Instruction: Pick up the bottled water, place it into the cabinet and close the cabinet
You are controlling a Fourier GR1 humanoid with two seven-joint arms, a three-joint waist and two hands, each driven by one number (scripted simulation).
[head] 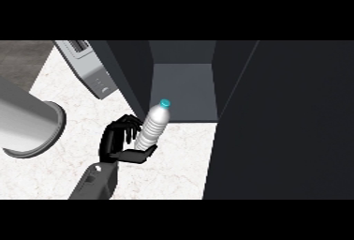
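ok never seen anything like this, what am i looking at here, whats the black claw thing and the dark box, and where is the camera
The camera sits where the robot's head would be, looking steeply down at a pale marble kitchen counter. The "claw" is the robot's left hand, black, on a grey forearm that comes in from the bottom edge. Its fingers and thumb are curled round a bottle of water with a blue-green cap, held upright just in front of the opening. The dark box is a cabinet standing on the counter with its door swung open at the right. On the left are a toaster and a large grey metal cylinder. The right hand is out of view.
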